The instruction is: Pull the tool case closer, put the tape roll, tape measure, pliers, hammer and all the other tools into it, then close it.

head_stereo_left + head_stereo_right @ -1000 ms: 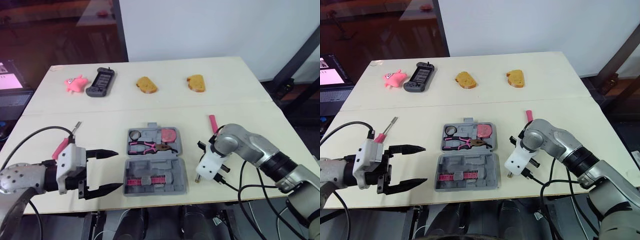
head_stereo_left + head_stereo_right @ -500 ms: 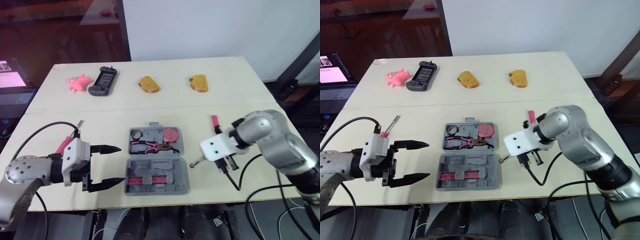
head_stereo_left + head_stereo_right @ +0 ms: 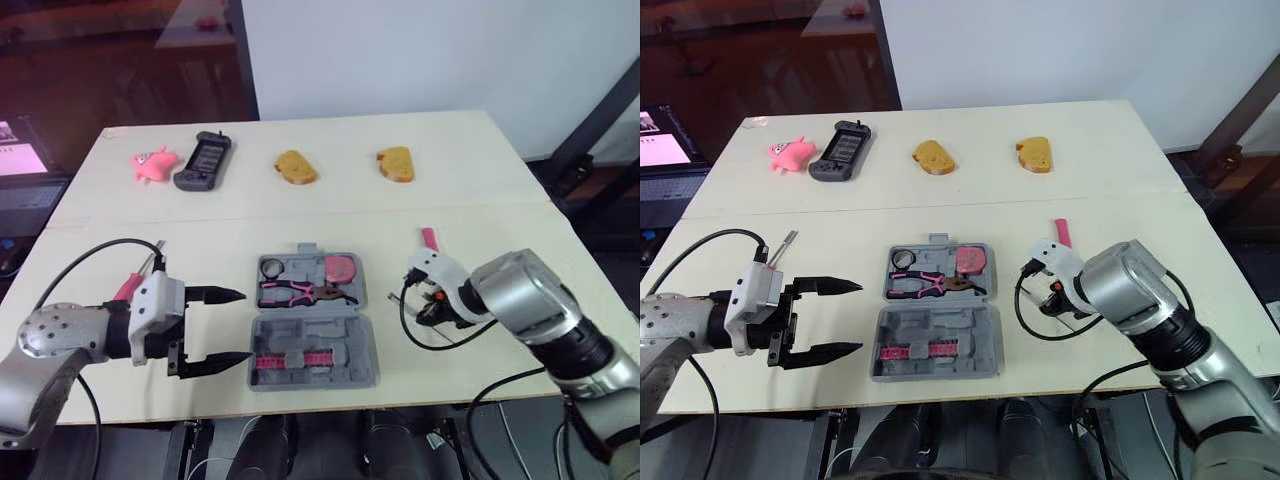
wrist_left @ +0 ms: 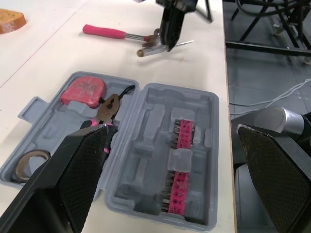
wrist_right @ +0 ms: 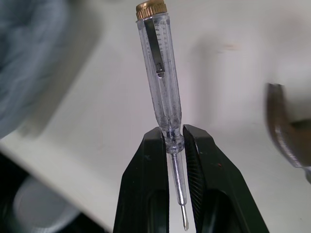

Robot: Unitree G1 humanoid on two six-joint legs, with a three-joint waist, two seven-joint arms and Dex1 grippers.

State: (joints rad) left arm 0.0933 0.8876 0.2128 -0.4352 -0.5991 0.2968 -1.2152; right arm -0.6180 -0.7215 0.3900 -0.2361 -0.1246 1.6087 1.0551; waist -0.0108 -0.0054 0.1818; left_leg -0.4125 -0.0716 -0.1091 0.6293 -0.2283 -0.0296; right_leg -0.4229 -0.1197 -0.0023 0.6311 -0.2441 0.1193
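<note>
**R gripper pinches the clear screwdriver, case wide open**

R gripper (image 5: 173, 132) is clenched on a clear-handled screwdriver (image 5: 163, 82), pinching it where handle meets shaft, brass cap pointing away from the wrist. It sits right of the tool case (image 3: 310, 320), low at the table (image 3: 480, 180); can't tell if the tip touches. Hammer (image 3: 428, 238) w/ pink handle lies just beyond it, head (image 5: 286, 131) close beside the screwdriver.

The case is open flat in the middle of the near table half, lid half toward the robot. In the far half: tape roll (image 3: 272, 267) at left, pink tape measure (image 3: 342, 269) at right, pliers (image 3: 300, 294) laid across just nearer. In the near half: a strip of pink bits (image 3: 290, 360).

L gripper (image 3: 225, 325) hangs left of the case, jaws spread wide & gripping nothing, fingers (image 4: 73, 179) aimed at the case. A pink-handled screwdriver (image 3: 135, 278) lies on the table beside that arm, on its far side.

Along the far edge, L to R: pink toy (image 3: 150, 165), dark handheld device (image 3: 202, 162), two brown bread-like pieces (image 3: 296, 167) (image 3: 396, 164), well apart from the case.
</note>
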